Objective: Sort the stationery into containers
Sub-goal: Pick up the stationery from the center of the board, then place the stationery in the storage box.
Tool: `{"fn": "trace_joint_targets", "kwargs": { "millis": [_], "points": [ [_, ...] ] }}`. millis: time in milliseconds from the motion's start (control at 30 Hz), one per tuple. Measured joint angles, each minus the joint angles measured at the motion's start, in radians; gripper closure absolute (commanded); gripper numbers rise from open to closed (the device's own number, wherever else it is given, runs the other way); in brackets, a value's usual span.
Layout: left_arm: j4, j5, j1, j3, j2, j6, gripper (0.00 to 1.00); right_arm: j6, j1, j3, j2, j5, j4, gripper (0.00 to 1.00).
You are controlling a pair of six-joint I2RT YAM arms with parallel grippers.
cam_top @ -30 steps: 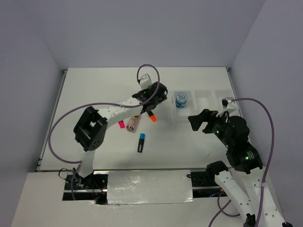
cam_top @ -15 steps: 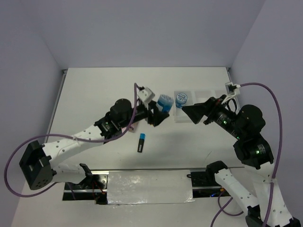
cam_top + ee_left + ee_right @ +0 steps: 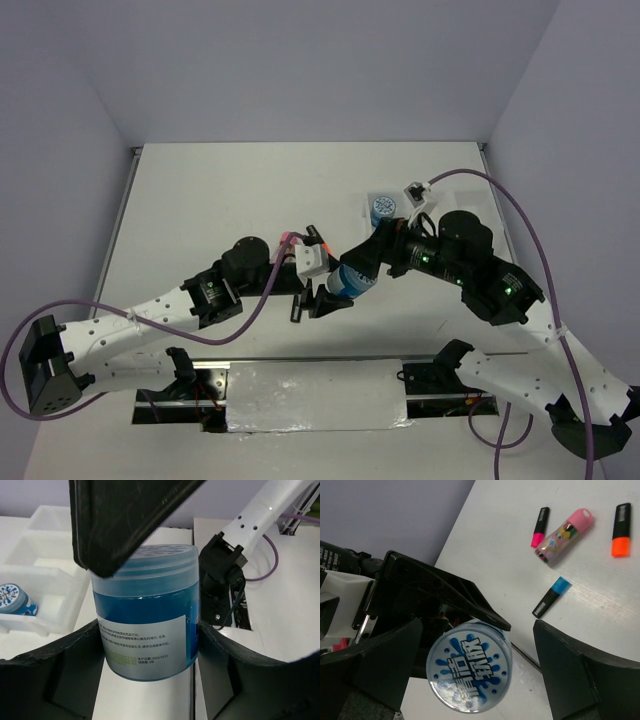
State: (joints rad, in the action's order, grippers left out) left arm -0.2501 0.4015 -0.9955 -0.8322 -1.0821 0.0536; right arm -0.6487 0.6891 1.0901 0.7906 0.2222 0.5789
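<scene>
Blue jar clamped in left pincer; right pincer spread wide, jar between its fingers

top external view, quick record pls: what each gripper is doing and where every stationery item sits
left gripper: shut on blue jar
right gripper: open, fingers on either side of that jar
second blue jar: in the left end compartment of the tray
pink highlighter: lying on the table, outside the tray
glue stick: lying beside the pink highlighter
orange highlighter: on the table, apart from the others
blue highlighter: on the table, nearest the arms' bases
sorted so far: one item
</scene>
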Motion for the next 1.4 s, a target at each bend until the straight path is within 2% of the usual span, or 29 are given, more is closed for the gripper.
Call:
{"fn": "trace_joint_targets", "kwargs": {
  "millis": [400, 567, 600, 633, 700, 833, 867, 900, 1000, 1033, 1067, 1200, 1400],
  "points": [
    [0.035, -0.04, -0.01, 0.0, -0.018, -0.058, 1.0, -0.035, 0.045, -0.097, -0.058, -0.027, -0.009, 0.01],
    [0.04, -0.047, -0.01, 0.0, -0.018, -0.076, 1.0, -0.046, 0.047, -0.125, -0.067, -0.024, -0.011, 0.08],
    [0.043, -0.048, -0.01, 0.0, -0.018, -0.076, 1.0, -0.047, 0.047, -0.129, -0.067, -0.02, -0.018, 0.12],
    [0.046, -0.048, -0.01, 0.0, -0.018, -0.077, 1.0, -0.048, 0.047, -0.131, -0.066, -0.016, -0.022, 0.22],
    [0.05, -0.05, -0.01, 0.0, -0.018, -0.077, 1.0, -0.051, 0.05, -0.135, -0.065, 0.003, -0.041, 0.35],
    [0.056, -0.052, -0.01, 0.0, -0.019, -0.077, 0.82, -0.042, 0.053, -0.145, -0.069, 0.002, -0.058, 0.96],
    [0.058, -0.055, -0.01, -0.001, -0.021, -0.077, 0.76, -0.042, 0.053, -0.151, -0.071, 0.002, -0.062, 1.0],
    [0.059, -0.057, -0.01, -0.001, -0.023, -0.077, 0.67, -0.042, 0.053, -0.153, -0.072, 0.001, -0.063, 1.0],
    [0.064, -0.079, -0.012, -0.001, -0.024, -0.076, 0.49, -0.042, 0.053, -0.166, -0.076, -0.001, -0.079, 1.0],
    [0.066, -0.092, -0.013, -0.001, -0.024, -0.076, 0.17, -0.042, 0.053, -0.17, -0.077, -0.001, -0.085, 1.0],
    [0.066, -0.104, -0.014, -0.001, -0.024, -0.077, 0.01, -0.042, 0.052, -0.175, -0.08, -0.002, -0.093, 1.0],
    [0.058, -0.187, -0.022, -0.018, -0.039, -0.05, 0.01, -0.042, 0.052, -0.193, -0.097, -0.013, -0.117, 1.0],
    [0.139, -0.358, -0.026, -0.096, -0.102, 0.015, 0.01, -0.022, 0.053, -0.18, -0.085, -0.193, -0.1, 1.0]
  ]
}}
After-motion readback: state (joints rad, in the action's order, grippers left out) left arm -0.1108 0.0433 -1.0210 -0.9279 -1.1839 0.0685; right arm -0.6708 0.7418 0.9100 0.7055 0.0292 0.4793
